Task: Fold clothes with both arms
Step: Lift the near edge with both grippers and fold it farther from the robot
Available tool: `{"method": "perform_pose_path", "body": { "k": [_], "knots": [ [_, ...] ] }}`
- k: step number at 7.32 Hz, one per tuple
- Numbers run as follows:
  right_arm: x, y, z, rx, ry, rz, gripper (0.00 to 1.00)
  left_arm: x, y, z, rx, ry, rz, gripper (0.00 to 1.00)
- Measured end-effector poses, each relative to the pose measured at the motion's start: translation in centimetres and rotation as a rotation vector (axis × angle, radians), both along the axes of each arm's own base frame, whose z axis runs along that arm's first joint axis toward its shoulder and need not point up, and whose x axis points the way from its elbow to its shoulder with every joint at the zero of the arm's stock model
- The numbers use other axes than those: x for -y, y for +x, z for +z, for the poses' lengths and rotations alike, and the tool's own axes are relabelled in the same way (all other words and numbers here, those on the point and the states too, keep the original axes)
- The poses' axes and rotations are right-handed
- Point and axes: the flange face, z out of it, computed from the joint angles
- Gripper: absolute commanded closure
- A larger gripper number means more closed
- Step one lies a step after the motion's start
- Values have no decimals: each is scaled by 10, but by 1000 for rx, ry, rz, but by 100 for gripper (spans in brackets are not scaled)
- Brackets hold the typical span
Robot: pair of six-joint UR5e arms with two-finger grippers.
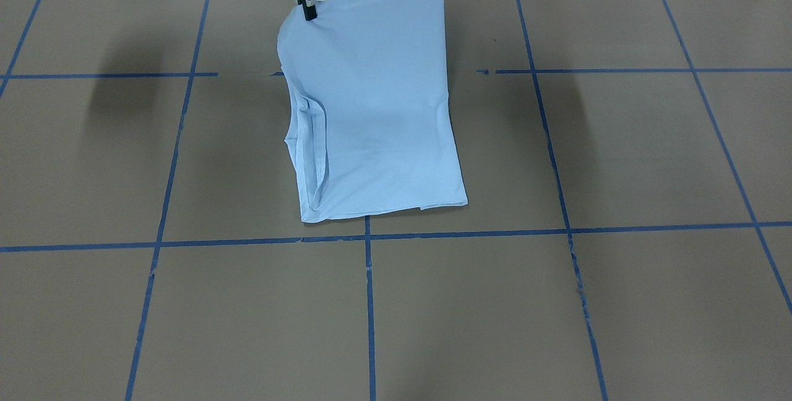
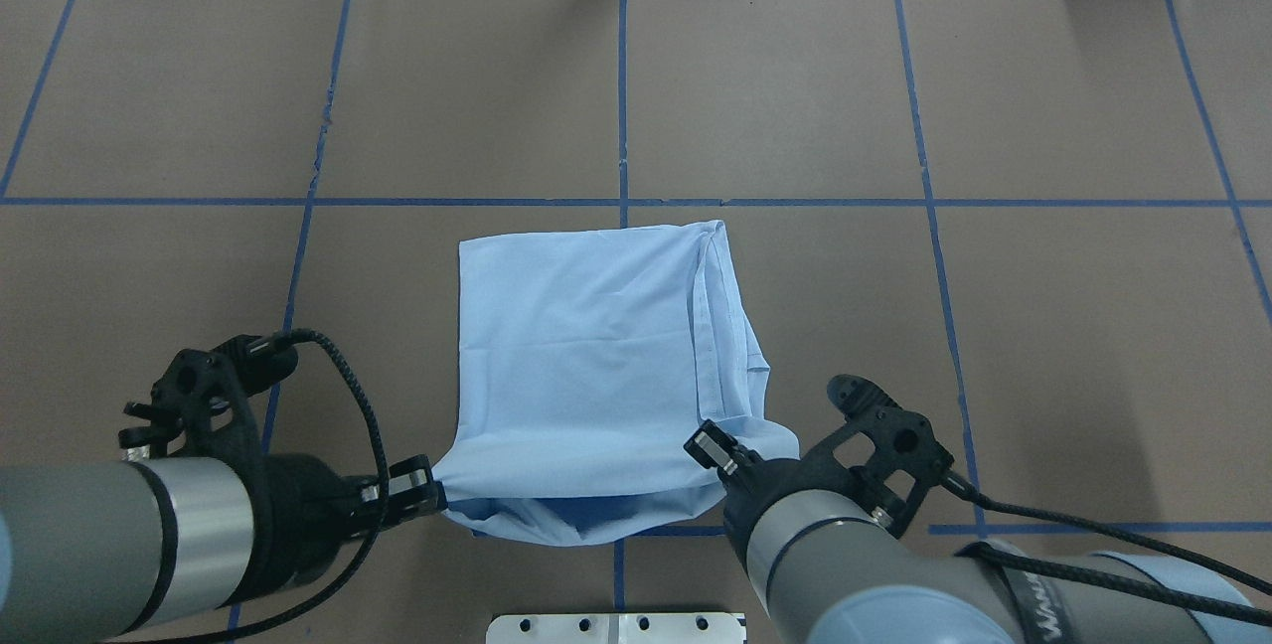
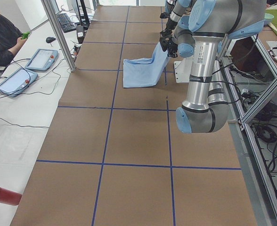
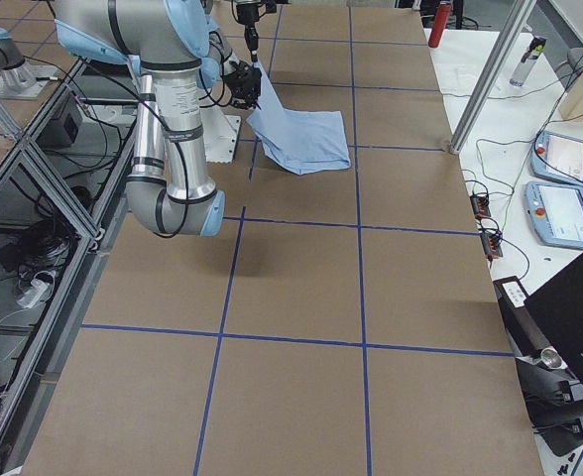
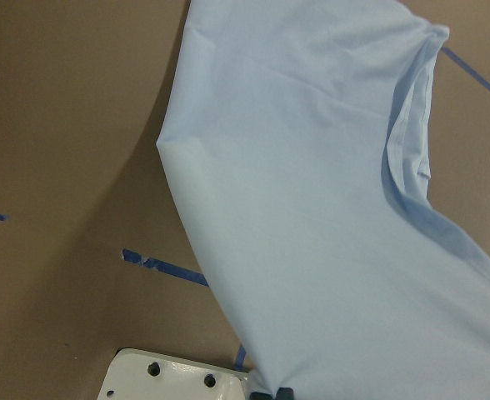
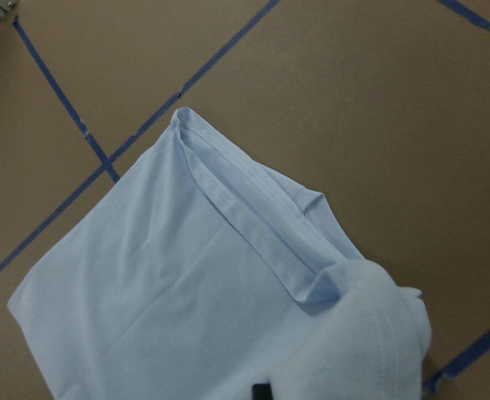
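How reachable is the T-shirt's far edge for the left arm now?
Probably not yet: the left gripper has jaws shut on the T-shirt, holding its near corner up; otherwise nothing blocks.

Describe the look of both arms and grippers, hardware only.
The left arm and right arm are grey-silver tubes with light blue joint caps. The left gripper and right gripper are black and two-fingered, with small silver parts near the tips. Each wrist has a black bracket and a black braided cable running back. The right arm carries a black band with white lettering.
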Motion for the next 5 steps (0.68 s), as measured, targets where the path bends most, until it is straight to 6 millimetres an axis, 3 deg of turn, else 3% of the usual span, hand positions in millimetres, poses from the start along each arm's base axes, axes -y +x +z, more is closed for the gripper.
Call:
{"method": "perform_pose_path", "body": {
  "k": [2, 5],
  "knots": [
    [53, -26, 1, -59, 33, 59, 100, 48, 29, 8, 76, 61, -51, 100],
    [147, -95, 42, -82, 62, 105, 100, 114, 57, 35, 194, 112, -105, 100]
  ]
}}
